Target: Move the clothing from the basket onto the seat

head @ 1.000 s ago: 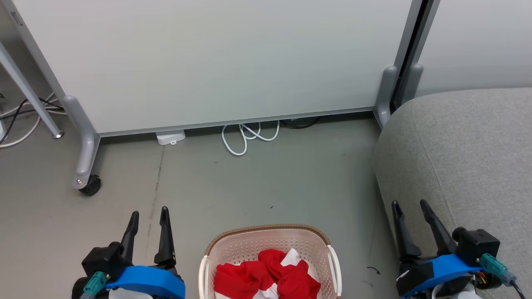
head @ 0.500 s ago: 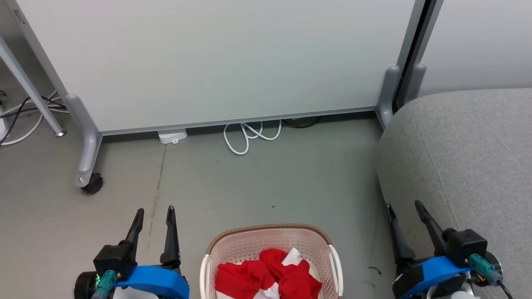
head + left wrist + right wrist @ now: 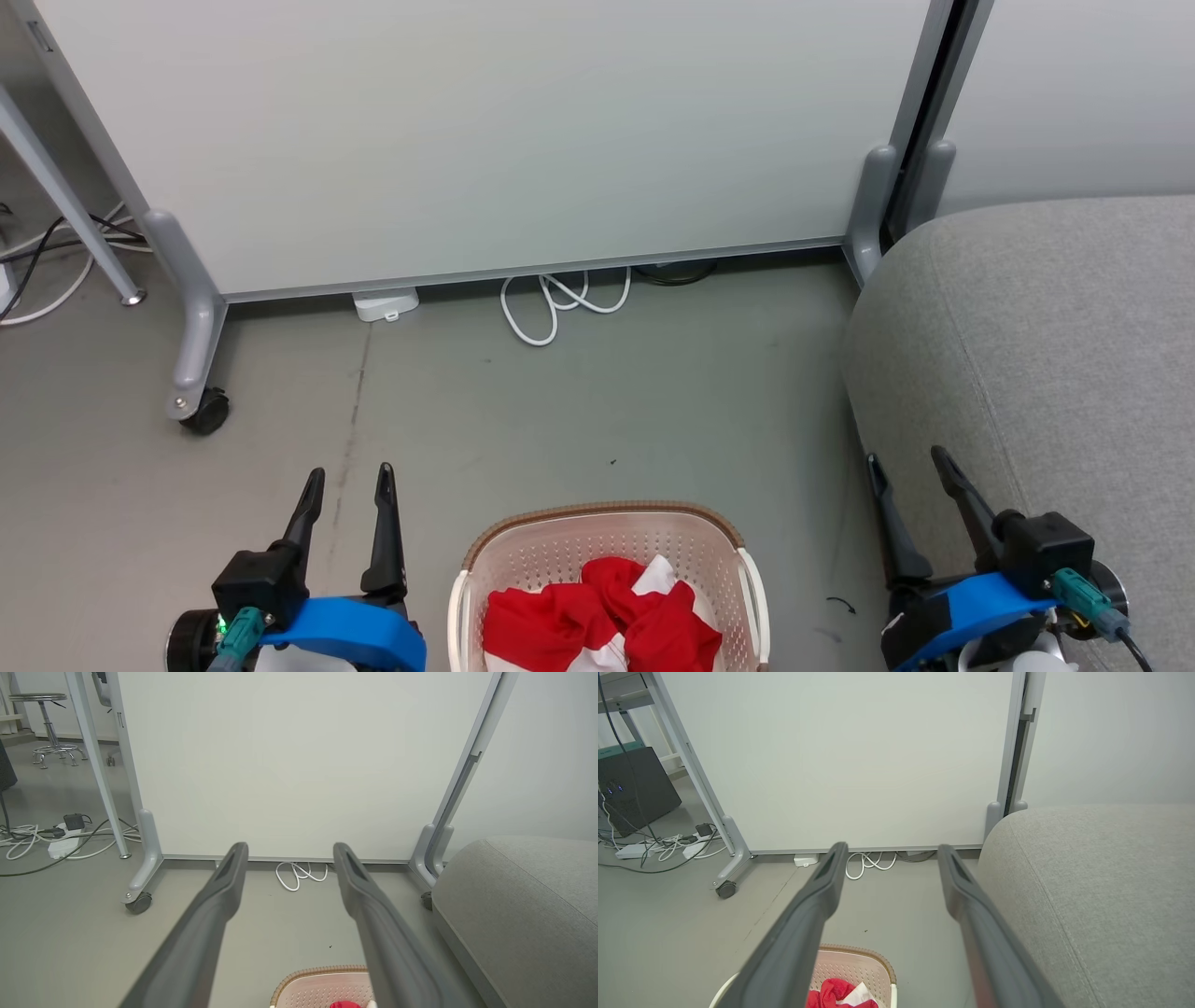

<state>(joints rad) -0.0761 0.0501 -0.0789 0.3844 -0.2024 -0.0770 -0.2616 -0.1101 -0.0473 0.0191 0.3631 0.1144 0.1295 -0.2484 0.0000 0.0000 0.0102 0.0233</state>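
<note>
You see the clothing (image 3: 597, 623) as one crumpled red heap with white patches. It lies inside the single cream perforated basket (image 3: 597, 511), short of its brown-banded far rim; you cannot count separate garments. The basket stands on the floor (image 3: 560, 420), near the one grey seat (image 3: 1046, 355). Your left gripper (image 3: 347, 473) and right gripper (image 3: 904, 455) each hold two fingers apart, empty.

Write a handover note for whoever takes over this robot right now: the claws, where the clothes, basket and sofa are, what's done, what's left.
Left claw: open, empty, above the floor to the left of the basket.
Right claw: open, empty, between the basket and the sofa.
Clothes: red and white, bunched inside the basket on the floor.
Done: nothing; no clothes on the visible part of the sofa.
Left: lift the clothes out and lay them on the sofa.
</note>
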